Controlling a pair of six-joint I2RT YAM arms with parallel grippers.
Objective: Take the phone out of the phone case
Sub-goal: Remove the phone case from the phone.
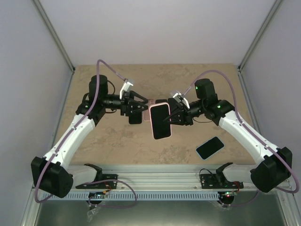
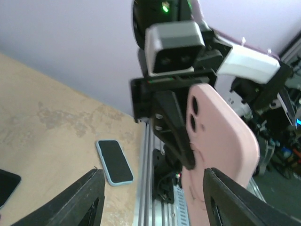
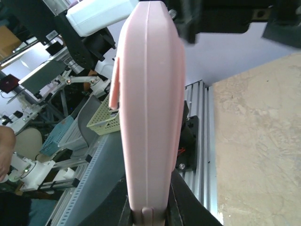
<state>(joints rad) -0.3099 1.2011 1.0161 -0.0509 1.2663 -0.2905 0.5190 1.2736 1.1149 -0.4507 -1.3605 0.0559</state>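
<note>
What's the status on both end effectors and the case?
Left end effector open, not gripping. Right end effector shut on pink phone case, held midair, phone inside. Nothing blocking.

- Phone case [image 2: 221,141], right of centre in the left wrist view: pale pink.
- Phone [image 1: 160,121] inside it, mid-frame: black screen.
- Second phone [image 1: 209,147], lower right: black screen, light blue edge.
- Surface [image 1: 122,146]: beige, mottled like stone.
- Left arm [image 1: 75,134] and right arm [image 1: 244,134]: white shells, black joints.
- Left gripper [image 1: 142,107] and right gripper [image 1: 170,117]: black.
- Cable [image 1: 98,80], upper left: purple.
- Wall [image 1: 155,28], top: pale lilac-grey.
</note>
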